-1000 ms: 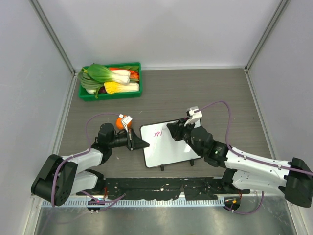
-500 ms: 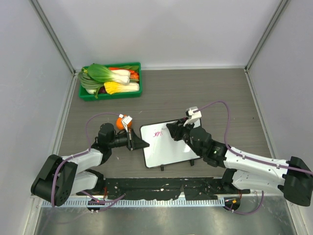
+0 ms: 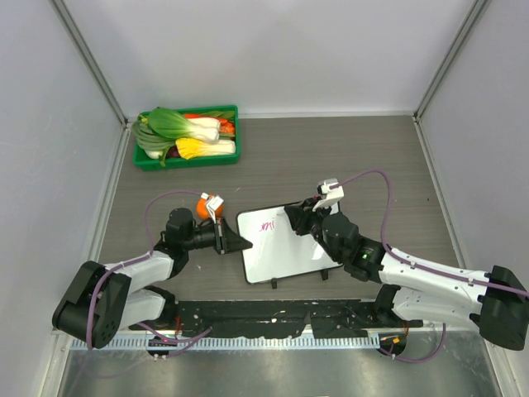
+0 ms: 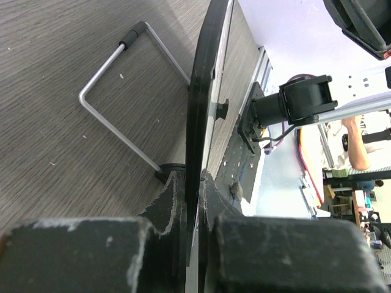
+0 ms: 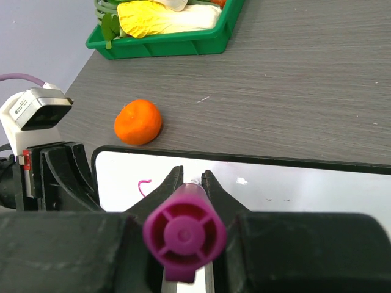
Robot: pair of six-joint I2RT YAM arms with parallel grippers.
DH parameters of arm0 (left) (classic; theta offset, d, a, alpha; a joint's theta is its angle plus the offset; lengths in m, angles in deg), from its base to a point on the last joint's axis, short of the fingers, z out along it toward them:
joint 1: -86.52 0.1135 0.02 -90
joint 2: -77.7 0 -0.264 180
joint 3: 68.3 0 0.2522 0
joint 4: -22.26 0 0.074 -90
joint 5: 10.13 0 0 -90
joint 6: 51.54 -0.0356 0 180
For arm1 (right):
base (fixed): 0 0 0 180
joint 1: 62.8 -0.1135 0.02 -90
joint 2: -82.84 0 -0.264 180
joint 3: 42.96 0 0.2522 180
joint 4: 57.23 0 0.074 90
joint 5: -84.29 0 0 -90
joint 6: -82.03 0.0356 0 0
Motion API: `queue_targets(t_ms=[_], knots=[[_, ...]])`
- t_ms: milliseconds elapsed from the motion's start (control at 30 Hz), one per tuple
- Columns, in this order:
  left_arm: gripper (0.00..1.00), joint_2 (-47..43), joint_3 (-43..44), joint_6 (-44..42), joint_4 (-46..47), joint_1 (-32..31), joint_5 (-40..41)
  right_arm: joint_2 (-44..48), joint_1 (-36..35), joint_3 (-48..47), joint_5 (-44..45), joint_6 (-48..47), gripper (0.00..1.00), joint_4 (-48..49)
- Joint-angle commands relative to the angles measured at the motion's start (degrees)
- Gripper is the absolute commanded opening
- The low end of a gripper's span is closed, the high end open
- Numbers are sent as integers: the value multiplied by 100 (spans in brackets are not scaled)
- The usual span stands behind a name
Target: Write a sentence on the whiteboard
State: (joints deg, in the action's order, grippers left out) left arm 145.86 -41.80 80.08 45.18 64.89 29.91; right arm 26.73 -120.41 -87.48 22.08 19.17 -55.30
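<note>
The whiteboard [image 3: 285,248] lies tilted on the table between the arms, white with a thin black frame. The sentence [image 3: 266,224] shows as a few magenta strokes near the board's top left; one pink curl [image 5: 143,185] shows in the right wrist view. My left gripper [image 3: 245,242] is shut on the board's left edge, seen edge-on as a black frame [image 4: 199,116] between the jaws [image 4: 194,183]. My right gripper [image 3: 297,217] is shut on a magenta marker [image 5: 184,235], pointed down at the whiteboard [image 5: 305,189]; its tip is hidden by the jaws [image 5: 192,178].
A green tray [image 3: 188,136] of vegetables stands at the back left. An orange [image 3: 202,207] lies just behind my left wrist, close to the board's top left corner. The board's wire stand [image 4: 116,91] rests on the table. The arms' black base rail [image 3: 273,314] runs along the near edge.
My right gripper has shifted slightly to the right along the board's top with the marker, and the magenta strokes have grown a little. The left arm has not moved.
</note>
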Motion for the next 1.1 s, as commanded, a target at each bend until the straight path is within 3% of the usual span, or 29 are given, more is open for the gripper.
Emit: queue_targets(t_ms=[0, 1067], knots=[[0, 13, -25, -480, -302, 36, 645, -40, 48, -70, 157, 11, 1, 225], [0, 39, -16, -489, -294, 27, 654, 303, 65, 396, -459, 530, 1, -320]])
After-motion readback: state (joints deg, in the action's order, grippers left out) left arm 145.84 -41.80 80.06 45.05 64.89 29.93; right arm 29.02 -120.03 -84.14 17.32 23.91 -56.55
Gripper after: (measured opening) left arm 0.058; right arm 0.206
